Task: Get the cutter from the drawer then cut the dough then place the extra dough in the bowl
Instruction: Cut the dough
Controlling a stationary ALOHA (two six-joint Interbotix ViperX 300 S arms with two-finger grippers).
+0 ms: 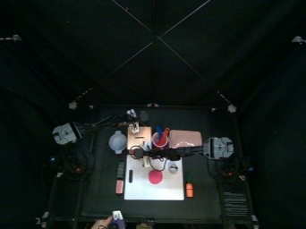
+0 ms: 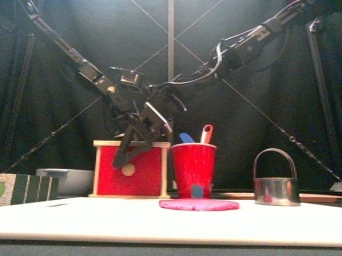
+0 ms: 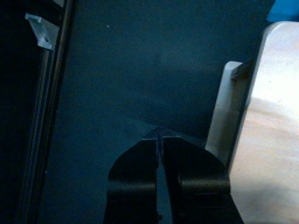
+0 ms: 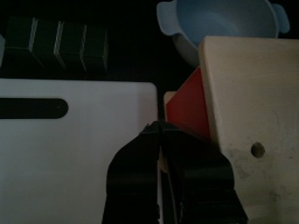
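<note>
Cutter (image 2: 275, 191), round metal with its wire handle arched upward, is already out of the drawer. It stands upright well off to the right of both grippers, touched by neither.

The left gripper (image 3: 158, 131) is clenched on nothing, its jaws pressed together over dark table just beside the wooden box (image 2: 150, 172). The right gripper (image 4: 158, 125) is likewise closed and empty, its tips close against the box's red drawer front. The white cutting board (image 4: 82, 122) lies alongside it, with the blue-grey bowl (image 4: 222, 22) and the sushi roll (image 4: 59, 44) beyond. I cannot tell whether the drawer is fully shut.

The pink dough (image 2: 199, 205) lies flat and whole, below the grippers and to their right, nearer the table's front. The red cup (image 2: 194, 168) with its toy knives stands just behind the dough, between the grippers and the metal ring.

My reading is that the fetching is done and the cutting has not begun, and several things could go wrong from here:

- The two arms crowd together over the box, so one lifting away carelessly could strike the other.
- A sweep to the right at low height would likely catch the cup and spill the knives onto the dough.
- The wire handle is thin, so closed or half-opened jaws could tip the ring over instead of gripping it.
- A tilted or off-centre press would leave a ragged ring that is hard to lift into the bowl.
</note>
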